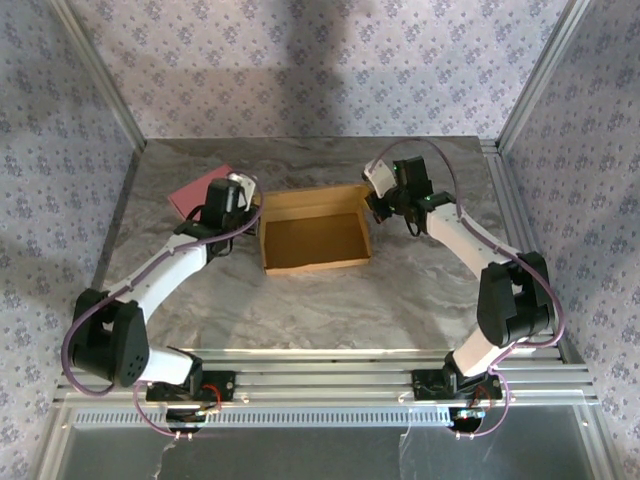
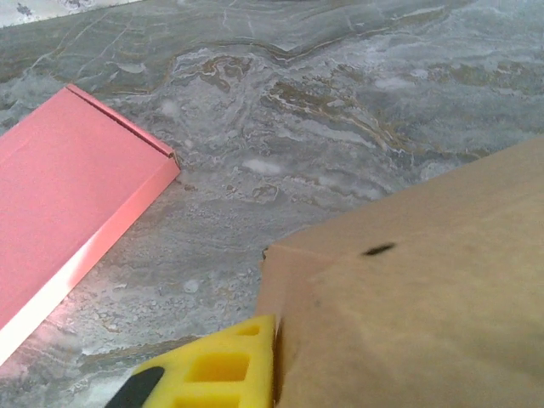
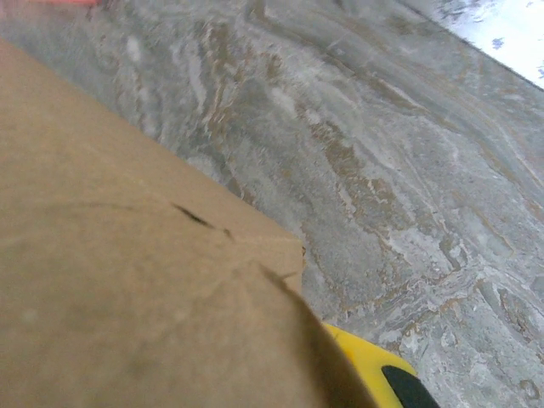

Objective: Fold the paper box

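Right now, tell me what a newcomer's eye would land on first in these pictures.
The brown paper box, an open shallow tray, sits mid-table and draws the eye first. The left tool meets its left wall, the right tool its right wall. A flat pink rectangle lies on the marbled table at far left, beside the left tool.

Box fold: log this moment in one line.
box: open tray | left gripper: at left wall | right gripper: shut on right wall
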Controlling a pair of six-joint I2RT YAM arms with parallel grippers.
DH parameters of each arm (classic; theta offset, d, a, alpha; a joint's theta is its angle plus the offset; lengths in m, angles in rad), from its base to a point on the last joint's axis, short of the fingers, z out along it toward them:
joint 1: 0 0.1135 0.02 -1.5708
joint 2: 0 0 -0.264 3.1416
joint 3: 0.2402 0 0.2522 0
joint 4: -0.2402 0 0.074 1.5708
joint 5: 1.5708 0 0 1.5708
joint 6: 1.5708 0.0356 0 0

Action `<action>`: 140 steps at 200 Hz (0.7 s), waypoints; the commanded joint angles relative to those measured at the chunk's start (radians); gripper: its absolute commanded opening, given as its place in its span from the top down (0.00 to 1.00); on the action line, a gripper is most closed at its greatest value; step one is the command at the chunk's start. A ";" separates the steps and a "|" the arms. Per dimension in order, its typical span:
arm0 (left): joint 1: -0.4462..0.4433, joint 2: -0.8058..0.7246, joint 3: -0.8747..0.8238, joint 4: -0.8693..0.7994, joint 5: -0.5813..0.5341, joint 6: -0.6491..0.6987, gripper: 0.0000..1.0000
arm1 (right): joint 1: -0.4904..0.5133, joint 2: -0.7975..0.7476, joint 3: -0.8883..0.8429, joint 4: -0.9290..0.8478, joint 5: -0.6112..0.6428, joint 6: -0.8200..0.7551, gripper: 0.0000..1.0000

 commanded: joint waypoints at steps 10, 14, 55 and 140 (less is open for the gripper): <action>-0.012 0.023 0.048 0.003 -0.043 -0.105 0.92 | 0.019 -0.028 -0.047 0.084 0.066 0.171 1.00; -0.013 0.025 0.050 0.004 -0.046 -0.115 0.92 | 0.021 -0.030 -0.051 0.089 0.070 0.184 1.00; -0.013 0.057 0.079 -0.004 -0.060 -0.286 0.96 | 0.059 -0.036 -0.069 0.128 0.127 0.307 1.00; -0.013 0.104 0.151 -0.075 -0.065 -0.448 1.00 | 0.109 -0.012 -0.050 0.157 0.262 0.488 1.00</action>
